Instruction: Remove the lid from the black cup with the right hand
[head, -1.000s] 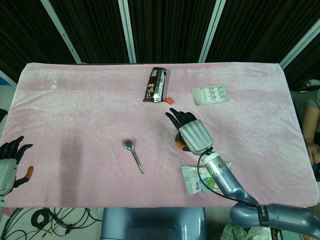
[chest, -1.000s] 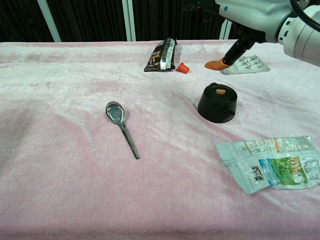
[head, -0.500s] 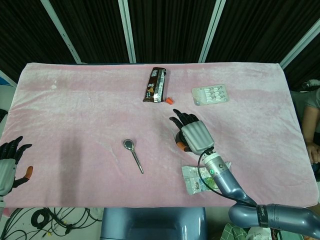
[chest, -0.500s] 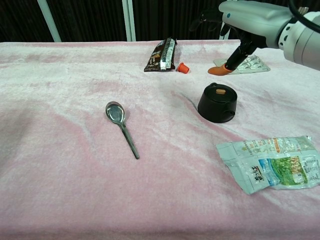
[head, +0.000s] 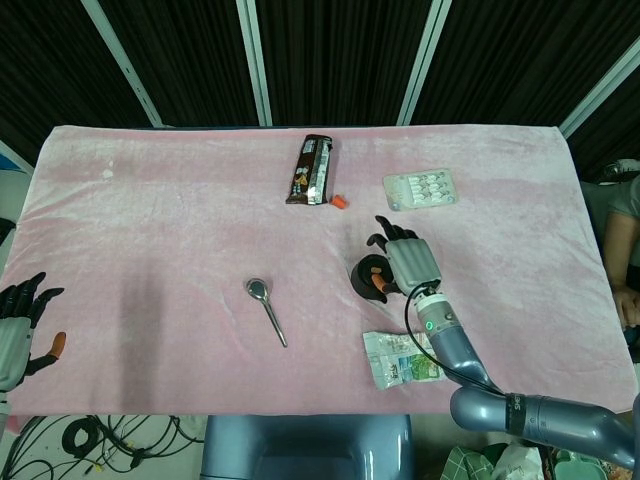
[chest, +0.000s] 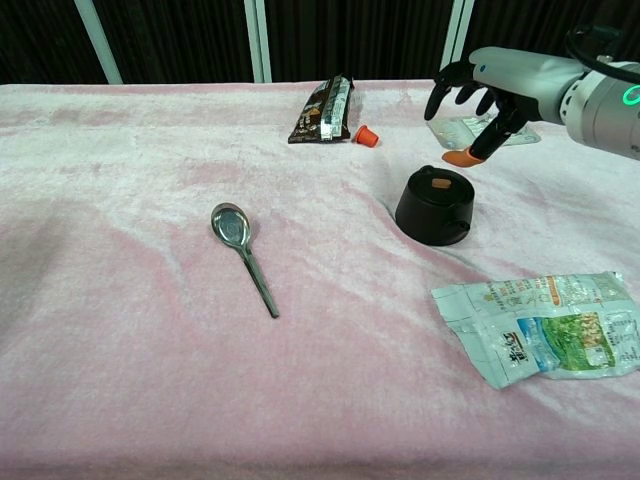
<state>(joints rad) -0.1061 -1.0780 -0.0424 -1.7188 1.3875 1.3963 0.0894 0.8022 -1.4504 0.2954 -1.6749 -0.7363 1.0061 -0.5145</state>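
Observation:
The black cup (chest: 433, 208) stands on the pink cloth right of centre, its black lid (chest: 437, 186) with a small orange spot on top; it also shows as the cup (head: 366, 277) in the head view. My right hand (chest: 478, 88) hovers just above and to the right of the lid, fingers spread and bent downward, touching nothing; the head view shows the same hand (head: 408, 260) beside the cup's right side. My left hand (head: 18, 322) hovers open at the table's near left corner, far from the cup.
A metal spoon (chest: 243, 254) lies left of the cup. A dark snack bar (chest: 325, 109) and a small orange cap (chest: 366, 135) sit at the back. A blister pack (head: 420, 188) lies behind the right hand. A white and green packet (chest: 540, 327) lies in front of the cup.
My right hand has come down and shifted to the right, from over the cup to beside and just above its lid. The cup and the left hand have not moved.

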